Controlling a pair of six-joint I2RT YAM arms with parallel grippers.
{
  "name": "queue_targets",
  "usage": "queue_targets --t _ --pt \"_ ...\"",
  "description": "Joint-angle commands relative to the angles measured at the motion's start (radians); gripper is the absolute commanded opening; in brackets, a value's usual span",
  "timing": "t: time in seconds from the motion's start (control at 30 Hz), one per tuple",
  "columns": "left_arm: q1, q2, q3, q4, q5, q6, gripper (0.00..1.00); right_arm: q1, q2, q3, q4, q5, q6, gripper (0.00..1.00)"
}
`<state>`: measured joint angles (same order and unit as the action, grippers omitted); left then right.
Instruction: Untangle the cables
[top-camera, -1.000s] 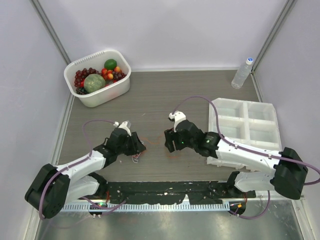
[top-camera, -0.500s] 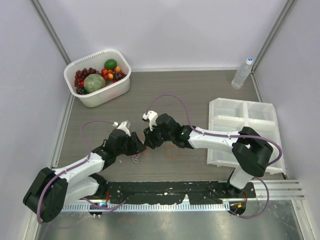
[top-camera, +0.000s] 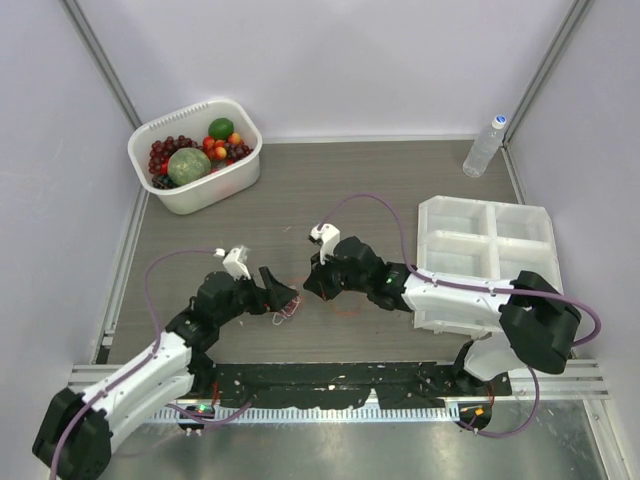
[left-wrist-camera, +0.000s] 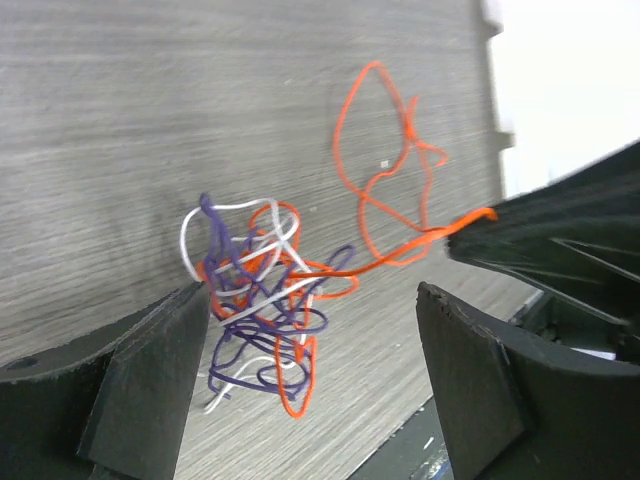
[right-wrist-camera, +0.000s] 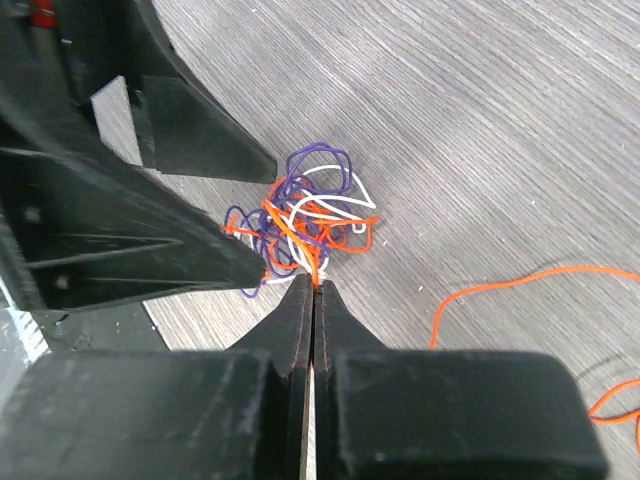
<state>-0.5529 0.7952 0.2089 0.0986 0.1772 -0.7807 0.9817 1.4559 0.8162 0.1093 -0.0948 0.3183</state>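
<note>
Obs: right gripper (right-wrist-camera: 313, 290) clamped shut on orange cable (left-wrist-camera: 395, 252); tangle (left-wrist-camera: 262, 315) lies just toward the left edge, between left gripper's (left-wrist-camera: 310, 300) wide-open, empty jaws.

orange, purple, white cables (left-wrist-camera: 262, 300), grey wood-grain table (left-wrist-camera: 120, 110)

The left arm (top-camera: 150, 365) and right arm (top-camera: 470, 300) are built of white shell links joined by black joints, and a thick purple hose (top-camera: 148, 285) loops alongside each. The left gripper (left-wrist-camera: 312, 295) and right gripper (right-wrist-camera: 313, 285) are matt black with flat wedge-shaped fingers (left-wrist-camera: 150, 380), each carrying a small white bracket (top-camera: 235, 262) on top.
</note>
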Motion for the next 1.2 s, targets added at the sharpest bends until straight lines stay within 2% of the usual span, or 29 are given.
queue_targets --t 0.0,0.13,0.23,0.33,0.47,0.67,0.8,0.87,1.0,1.17 --pt "0.005 -0.227 -0.042 -0.008 -0.016 -0.026 0.84 0.006 -0.074 -0.031 0.069 -0.003 0.076 0.01" --pt "0.004 -0.408 -0.059 -0.042 -0.077 -0.008 0.74 0.006 -0.094 -0.034 0.081 -0.046 0.099 0.01" --pt "0.005 -0.421 -0.042 -0.040 -0.097 0.040 0.70 0.003 -0.100 -0.014 0.075 -0.056 0.110 0.01" --pt "0.004 -0.342 -0.019 -0.021 -0.053 0.075 0.68 0.005 -0.112 -0.003 0.082 -0.065 0.120 0.01" --pt "0.004 -0.223 -0.029 0.085 0.014 0.072 0.68 0.003 -0.129 0.014 0.096 -0.088 0.139 0.01" --pt "0.002 -0.022 0.017 0.188 0.001 0.067 0.65 0.005 -0.158 0.021 0.099 -0.134 0.157 0.01" --pt "-0.001 0.155 0.056 0.358 0.073 0.024 0.70 0.005 -0.169 0.028 0.104 -0.161 0.163 0.01" --pt "-0.005 0.214 0.079 0.388 0.108 0.018 0.74 0.005 -0.175 0.029 0.104 -0.161 0.163 0.01" --pt "-0.038 0.210 0.049 0.458 0.128 0.008 0.77 0.005 -0.189 0.037 0.075 -0.149 0.157 0.01" --pt "-0.041 0.050 0.000 0.275 0.070 -0.012 0.66 0.005 -0.219 0.034 0.053 -0.091 0.151 0.01"
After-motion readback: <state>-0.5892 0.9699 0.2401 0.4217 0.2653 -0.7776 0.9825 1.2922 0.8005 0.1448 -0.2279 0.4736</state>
